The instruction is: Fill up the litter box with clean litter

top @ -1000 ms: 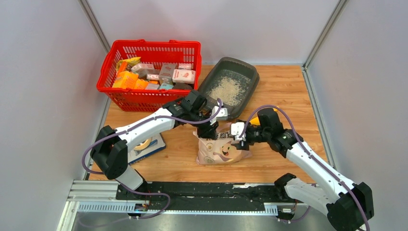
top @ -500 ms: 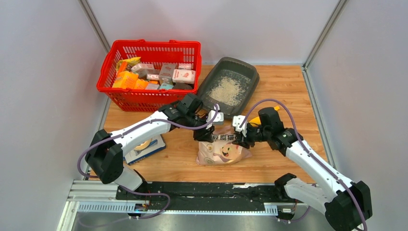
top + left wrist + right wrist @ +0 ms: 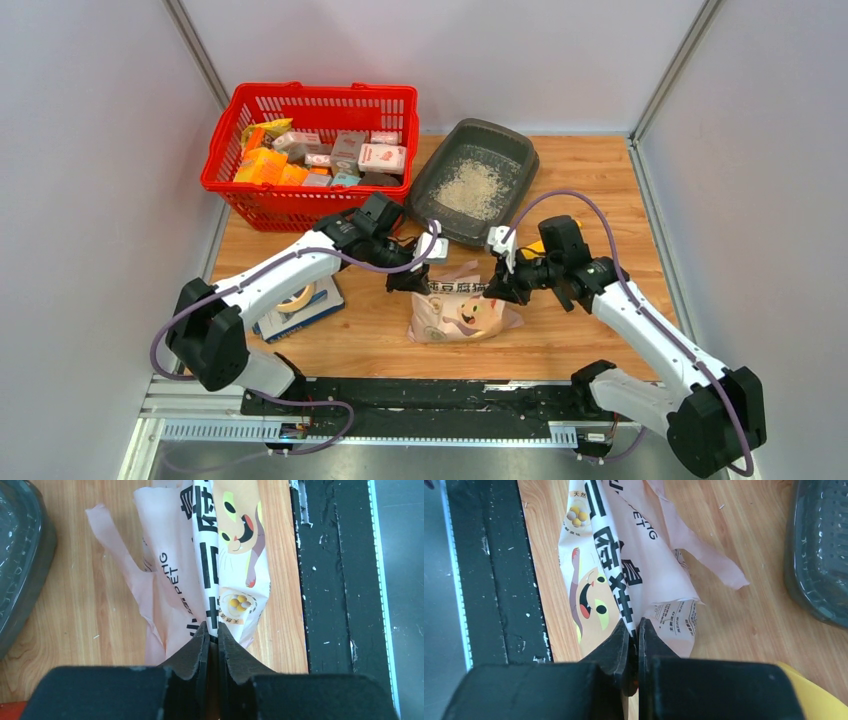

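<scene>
The litter box (image 3: 512, 150) is a dark grey tray at the back centre, with pale litter (image 3: 470, 188) spread on its floor. In front of it a pink bag with a cartoon cat (image 3: 460, 310) lies on the table. My left gripper (image 3: 408, 282) is shut on the bag's left top edge, and my right gripper (image 3: 497, 292) is shut on its right top edge. In the left wrist view the left gripper (image 3: 210, 630) pinches the printed bag (image 3: 235, 555), with the litter box (image 3: 20, 565) at the left. In the right wrist view the right gripper (image 3: 634, 626) pinches the bag (image 3: 624, 555), near the litter box (image 3: 819, 555).
A red basket (image 3: 318, 90) full of small packets stands at the back left. A tape roll on a flat box (image 3: 300, 303) lies under the left arm. A yellow scoop (image 3: 531, 248) sits behind the right wrist. A black rail (image 3: 420, 395) runs along the front edge.
Both grippers have closed on the bag's top edge. The left gripper has shifted left and the right one has hardly moved sideways, so the bag's top is spread wider between them.
</scene>
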Tool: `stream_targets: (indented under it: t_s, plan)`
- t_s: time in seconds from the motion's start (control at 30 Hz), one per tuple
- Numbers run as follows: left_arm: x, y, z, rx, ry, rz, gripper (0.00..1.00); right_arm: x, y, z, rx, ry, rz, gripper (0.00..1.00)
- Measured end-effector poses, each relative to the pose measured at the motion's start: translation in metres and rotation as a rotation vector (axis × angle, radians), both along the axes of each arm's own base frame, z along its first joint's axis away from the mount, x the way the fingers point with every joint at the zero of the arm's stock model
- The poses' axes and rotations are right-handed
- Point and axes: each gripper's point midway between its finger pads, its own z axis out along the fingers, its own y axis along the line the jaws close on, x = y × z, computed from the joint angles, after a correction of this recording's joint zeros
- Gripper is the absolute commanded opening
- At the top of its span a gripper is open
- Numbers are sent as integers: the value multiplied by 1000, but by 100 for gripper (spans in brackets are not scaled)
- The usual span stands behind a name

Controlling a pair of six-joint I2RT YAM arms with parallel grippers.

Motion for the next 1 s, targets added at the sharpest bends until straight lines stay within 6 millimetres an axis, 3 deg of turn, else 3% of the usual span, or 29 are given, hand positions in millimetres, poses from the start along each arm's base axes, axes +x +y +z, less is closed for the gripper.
stream_targets:
  t_s: [0.03,0.33,0.37,0.4,0.47,0.5,0.63,0.8,1.0]
  plan:
    - [0,1,1,-9,-5,-9,0,1,0,0,2,12,-4,0]
    - [-3,19,10,-56,-44,-11,2,1,14,17,105,121,-5,0]
    - [-4,23,12,-56,-43,-8,11,2,18,20,124,128,-3,0]
    - [-4,26,13,-55,-45,-5,29,4,21,21,143,138,0,0]
    - [-6,34,15,-46,-57,7,42,7,26,20,155,158,1,0]
    - [-7,43,15,-29,-55,40,55,8,26,16,148,171,-7,0]
    - [-8,60,22,-36,-71,164,64,18,27,9,132,204,-37,0]
    - [3,23,38,-125,-100,185,65,26,32,10,124,208,-34,0]
    - [19,-31,38,-158,-128,142,63,30,34,10,119,210,-34,0]
